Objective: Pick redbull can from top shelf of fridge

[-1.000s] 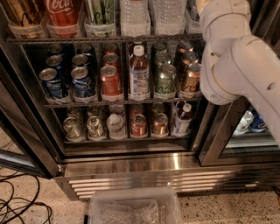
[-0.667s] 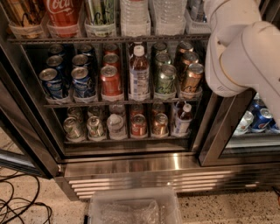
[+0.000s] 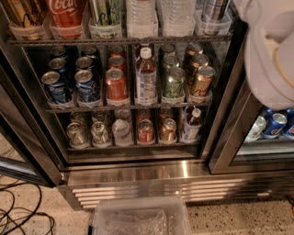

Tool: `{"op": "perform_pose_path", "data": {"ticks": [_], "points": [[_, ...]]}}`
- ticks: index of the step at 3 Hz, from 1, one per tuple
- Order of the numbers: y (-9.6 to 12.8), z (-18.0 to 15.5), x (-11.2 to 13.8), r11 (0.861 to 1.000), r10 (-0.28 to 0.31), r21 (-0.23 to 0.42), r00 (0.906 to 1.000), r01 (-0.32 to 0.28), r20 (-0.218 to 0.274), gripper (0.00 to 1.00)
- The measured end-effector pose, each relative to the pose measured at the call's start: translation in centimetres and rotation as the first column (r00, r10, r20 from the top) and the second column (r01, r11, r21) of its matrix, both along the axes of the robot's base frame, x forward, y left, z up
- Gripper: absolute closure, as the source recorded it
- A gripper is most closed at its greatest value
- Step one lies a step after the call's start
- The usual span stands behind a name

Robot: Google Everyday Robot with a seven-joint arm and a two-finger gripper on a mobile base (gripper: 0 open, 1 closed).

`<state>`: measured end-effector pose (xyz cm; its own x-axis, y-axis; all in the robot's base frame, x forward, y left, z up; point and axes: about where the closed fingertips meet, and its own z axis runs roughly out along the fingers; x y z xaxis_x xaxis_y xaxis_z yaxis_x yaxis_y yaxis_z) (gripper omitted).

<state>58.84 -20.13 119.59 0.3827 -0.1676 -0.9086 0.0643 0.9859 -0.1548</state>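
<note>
The fridge (image 3: 138, 176) stands open in front of me, with a dark frame and a steel louvred base. The top shelf (image 3: 119, 41) runs along the upper edge of the view, with clear trays holding tall cans and water bottles (image 3: 158, 16). A tall slim silver and blue can (image 3: 213, 10) stands in the rightmost tray; only its lower part shows, and it looks like the redbull can. My white arm (image 3: 271, 55) fills the upper right corner, just right of that can. The gripper itself is out of view.
A red Coca-Cola can (image 3: 66, 13) and a green can (image 3: 105, 13) stand on the top shelf. Two lower racks hold short cans (image 3: 117, 85) and a bottle (image 3: 146, 78). A clear plastic bin (image 3: 140, 218) sits on the floor, with cables (image 3: 20, 215) at the left. A glass door (image 3: 271, 128) is at the right.
My arm has moved right and upward, uncovering the right ends of the shelves and the silver and blue can on the top shelf.
</note>
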Motion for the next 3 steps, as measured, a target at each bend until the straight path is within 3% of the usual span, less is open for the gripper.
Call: {"op": "perform_pose_path", "data": {"ticks": [1,2,3], "points": [[-0.1,-1.0,-4.1,0.997,0.023,-0.078,0.9977,-0.028,-0.063,1.00],[-1.5,-5.1,-7.7,0.988,-0.005,-0.155,0.9824,-0.024,-0.187,1.00],[0.7,-10.9,-10.0,0.990,0.065,-0.093,0.9358,-0.103,-0.346,1.00]]}}
